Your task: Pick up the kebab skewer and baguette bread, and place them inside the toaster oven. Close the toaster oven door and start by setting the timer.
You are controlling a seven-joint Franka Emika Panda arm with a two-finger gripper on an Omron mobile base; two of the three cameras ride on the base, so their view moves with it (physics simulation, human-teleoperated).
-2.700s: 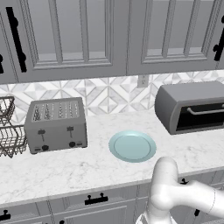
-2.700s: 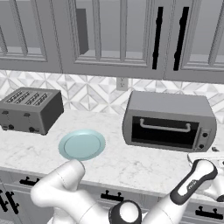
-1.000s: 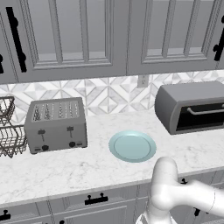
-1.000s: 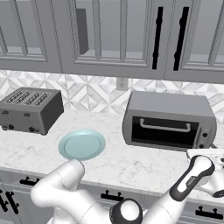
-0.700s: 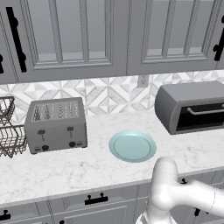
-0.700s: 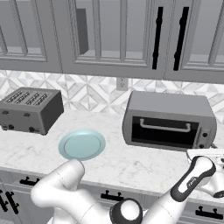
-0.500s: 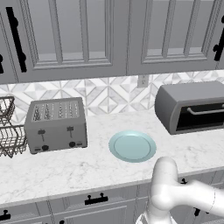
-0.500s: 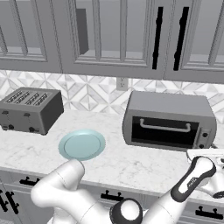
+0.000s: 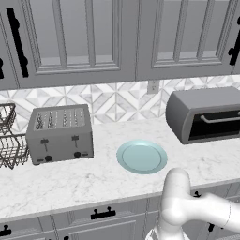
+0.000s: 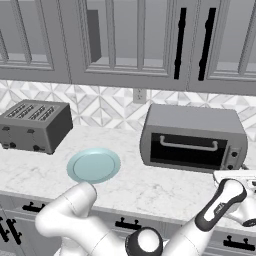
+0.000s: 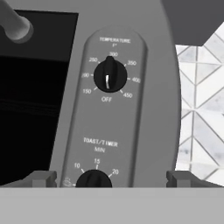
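Observation:
The toaster oven (image 10: 192, 137) stands at the counter's right, also seen as the dark grey box (image 9: 206, 115). Its door (image 10: 187, 150) is shut, the silver handle (image 10: 189, 145) across the black glass. My gripper (image 11: 111, 179) is open just in front of the control panel at the oven's right end. The fingertips (image 11: 43, 178) stand wide on either side of the timer knob (image 11: 93, 179) without touching it. Above it sits the temperature knob (image 11: 109, 76). The teal plate (image 10: 93, 165) is bare. The kebab skewer and baguette bread are out of view.
A lighter grey slot toaster (image 9: 59, 132) stands at the left, with a wire basket (image 9: 9, 143) beside it. Patterned tile backsplash (image 11: 199, 109) lies right of the oven. My white arm (image 10: 220, 207) reaches up past the counter's front edge.
My hand has shifted only slightly by the oven's right end. The oven, plate and toaster have not moved.

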